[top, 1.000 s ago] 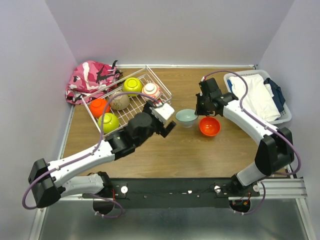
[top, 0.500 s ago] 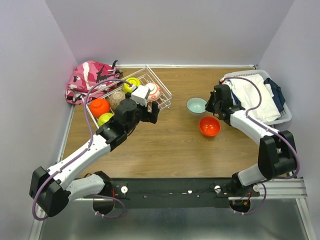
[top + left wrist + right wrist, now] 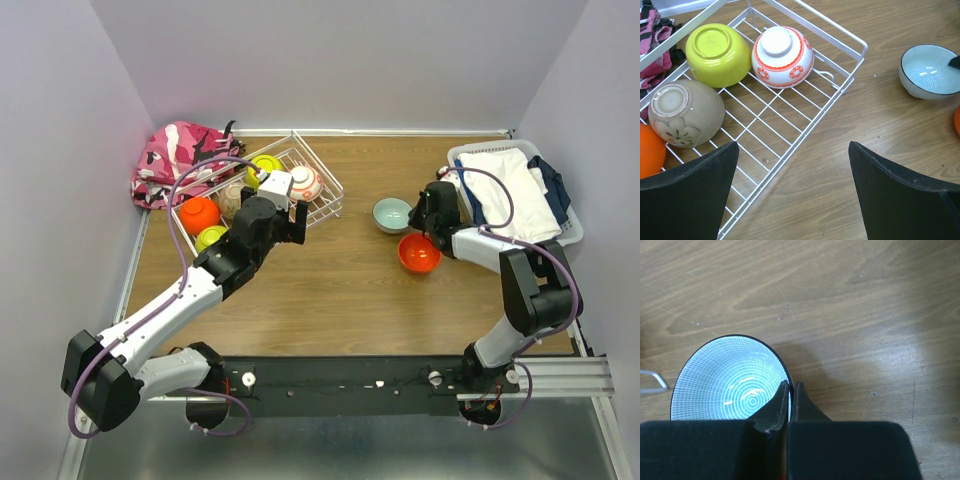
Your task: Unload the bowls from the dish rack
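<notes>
The white wire dish rack (image 3: 325, 205) stands at the back left and shows in the left wrist view (image 3: 805, 131). In it lie a lime-green bowl (image 3: 718, 54), a white bowl with red pattern (image 3: 783, 56), a tan bowl (image 3: 686, 112) and an orange bowl (image 3: 650, 150), all upside down; a second lime-green bowl (image 3: 210, 237) shows from above. My left gripper (image 3: 285, 232) (image 3: 793, 190) is open and empty over the rack's near right edge. My right gripper (image 3: 422, 215) (image 3: 790, 390) is shut on the rim of the pale teal bowl (image 3: 391, 213) (image 3: 730, 385), low at the table. An orange bowl (image 3: 418, 253) sits upright beside it.
A pink camouflage bag (image 3: 180, 158) lies behind the rack at the back left. A white plastic basket of clothes (image 3: 515, 190) stands at the back right, just behind my right arm. Walls close the table on three sides.
My left gripper drew back from beside the teal bowl to the rack's near edge. The teal bowl moved right and farther back in my right gripper, and the right arm folded in.
</notes>
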### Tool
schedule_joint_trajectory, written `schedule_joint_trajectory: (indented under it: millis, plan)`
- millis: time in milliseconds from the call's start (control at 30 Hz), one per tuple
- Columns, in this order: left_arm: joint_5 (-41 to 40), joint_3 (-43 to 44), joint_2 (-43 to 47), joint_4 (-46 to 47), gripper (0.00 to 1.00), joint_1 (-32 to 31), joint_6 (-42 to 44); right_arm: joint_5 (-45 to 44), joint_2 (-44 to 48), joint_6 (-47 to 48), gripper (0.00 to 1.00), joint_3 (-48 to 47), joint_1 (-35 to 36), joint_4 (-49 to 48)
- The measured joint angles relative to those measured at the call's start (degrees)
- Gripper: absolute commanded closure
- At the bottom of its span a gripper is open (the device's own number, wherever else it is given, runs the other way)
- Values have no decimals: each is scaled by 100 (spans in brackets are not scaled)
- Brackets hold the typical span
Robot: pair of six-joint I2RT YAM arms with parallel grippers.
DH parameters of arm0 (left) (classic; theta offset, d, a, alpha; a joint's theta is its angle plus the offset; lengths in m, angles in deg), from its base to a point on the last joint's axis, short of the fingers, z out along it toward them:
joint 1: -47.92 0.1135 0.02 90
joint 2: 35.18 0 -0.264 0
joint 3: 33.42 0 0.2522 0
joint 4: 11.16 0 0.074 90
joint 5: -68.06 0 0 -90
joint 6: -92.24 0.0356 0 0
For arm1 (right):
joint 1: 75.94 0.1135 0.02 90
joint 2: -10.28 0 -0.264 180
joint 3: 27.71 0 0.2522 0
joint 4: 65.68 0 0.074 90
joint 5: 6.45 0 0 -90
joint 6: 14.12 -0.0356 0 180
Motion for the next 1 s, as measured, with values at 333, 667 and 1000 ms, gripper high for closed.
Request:
schedule_joint_trajectory:
  millis: [333, 667, 1000]
  plan:
    - [-243, 59, -90, -55, 1, 0, 7, 125, -120, -4, 52, 192, -11, -424]
    - [-389, 70, -278, -120, 1, 0, 15, 304, 402, 116, 11, 221, -11, -293]
    - [-527, 105, -278, -337, 1, 0, 103, 372, 1764, 275, 0, 114, -11, 420]
